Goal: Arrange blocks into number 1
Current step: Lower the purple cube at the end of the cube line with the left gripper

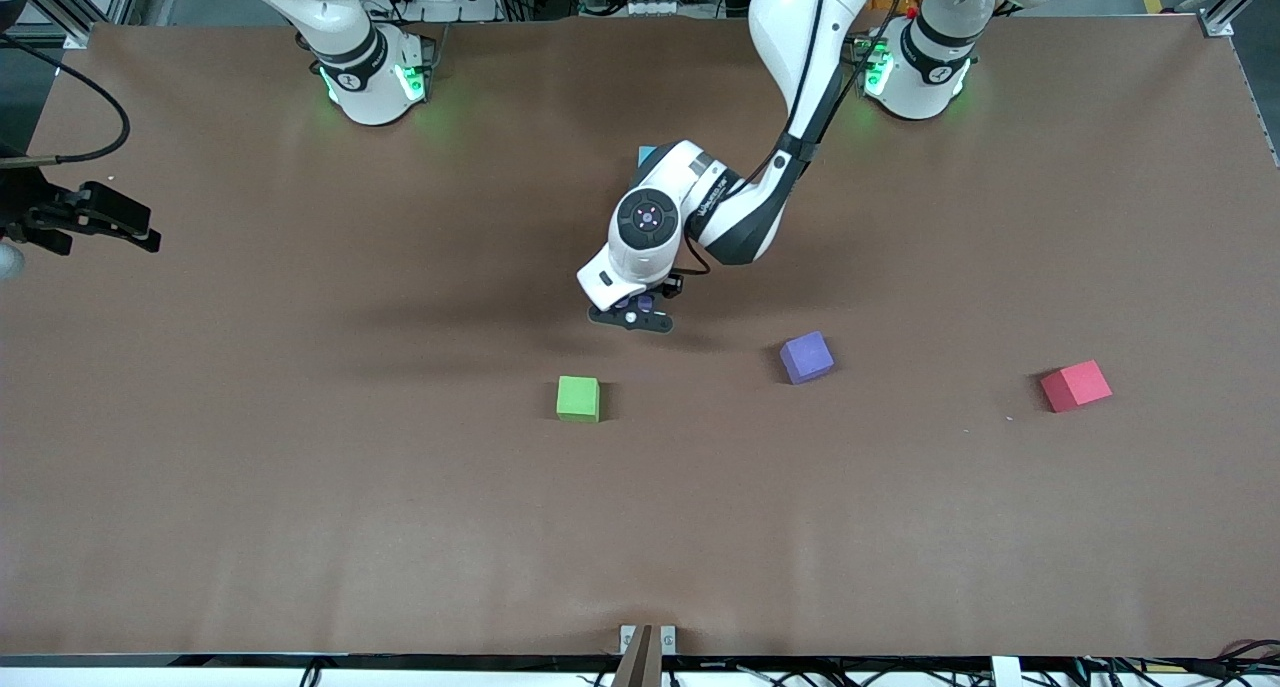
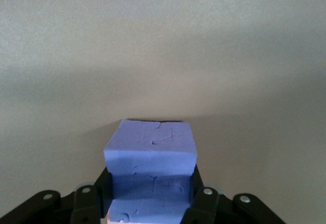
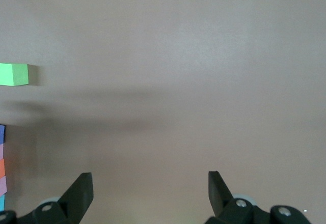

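Observation:
My left gripper (image 1: 632,317) is at mid-table, shut on a purple block (image 2: 150,150), its fingers pressed to two opposite sides. A pink edge shows right against that block. The right wrist view catches a straight row at its edge: purple (image 3: 1,133), pink (image 3: 1,150), orange (image 3: 1,167), pink (image 3: 1,186), light blue (image 3: 1,202). In the front view the left arm covers this row, except a corner of the light blue block (image 1: 646,154). My right gripper (image 1: 135,229) waits open and empty at the right arm's end of the table.
A second purple cube (image 1: 805,357) lies loose, toward the left arm's end from the left gripper. A green cube (image 1: 578,398) sits nearer the front camera than the gripper. A red cube (image 1: 1076,385) rests toward the left arm's end of the table.

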You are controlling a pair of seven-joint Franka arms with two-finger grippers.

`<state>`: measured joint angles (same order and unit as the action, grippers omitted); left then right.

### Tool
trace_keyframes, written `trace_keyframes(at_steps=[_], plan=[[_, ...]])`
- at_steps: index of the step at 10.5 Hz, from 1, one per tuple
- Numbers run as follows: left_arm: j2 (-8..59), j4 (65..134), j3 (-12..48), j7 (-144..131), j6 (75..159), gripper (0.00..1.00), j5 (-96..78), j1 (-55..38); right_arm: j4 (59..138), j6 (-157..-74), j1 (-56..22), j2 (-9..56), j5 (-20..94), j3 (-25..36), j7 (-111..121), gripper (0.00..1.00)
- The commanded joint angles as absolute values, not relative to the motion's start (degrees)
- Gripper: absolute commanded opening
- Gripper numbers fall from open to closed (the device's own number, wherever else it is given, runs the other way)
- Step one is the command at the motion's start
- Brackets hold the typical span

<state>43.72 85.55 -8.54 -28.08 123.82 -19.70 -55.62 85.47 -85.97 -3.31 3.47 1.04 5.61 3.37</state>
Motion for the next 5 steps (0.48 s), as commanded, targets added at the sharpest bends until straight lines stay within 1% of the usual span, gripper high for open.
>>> trace_keyframes(at_steps=[1, 4, 5], plan=[[43.77, 85.08, -9.76, -27.95, 122.35, 0.0, -17.6, -56.51, 85.96, -85.69, -1.85, 3.08, 1.58, 4.48, 4.48, 1.0], [43.68, 84.73, -9.67, -28.12, 120.06, 0.0, -14.24, -56.43, 85.96, -85.61, -1.58, 3.34, 1.58, 4.31, 4.48, 1.0], [43.77, 84.73, -9.67, -28.39, 120.06, 0.55, -14.59, -56.43, 85.96, -85.61, 0.16, 3.43, 1.5, 3.7, 4.57, 1.0]])
